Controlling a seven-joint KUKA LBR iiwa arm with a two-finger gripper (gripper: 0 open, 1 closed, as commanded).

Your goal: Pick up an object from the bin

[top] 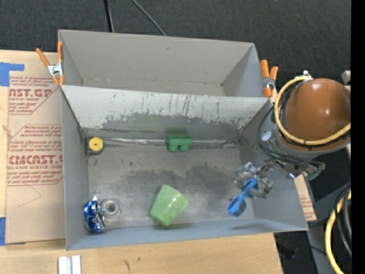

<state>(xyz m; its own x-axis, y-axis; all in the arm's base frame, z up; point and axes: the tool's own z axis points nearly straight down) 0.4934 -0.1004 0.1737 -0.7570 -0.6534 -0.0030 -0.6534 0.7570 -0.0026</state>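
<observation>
At the right side of the bin (255,125), the arm's orange cover (316,110) hides the rim from you. Below it the gripper (255,178) blurs into the top of a blue spoon-like tool (238,203) (touching or apart, you cannot tell). The blue-and-clear item (97,213) in the near left corner is too small to identify.

Cup (168,205) front centre, block (178,141) behind it, scoop (238,202) right (by gripper (258,180))
</observation>
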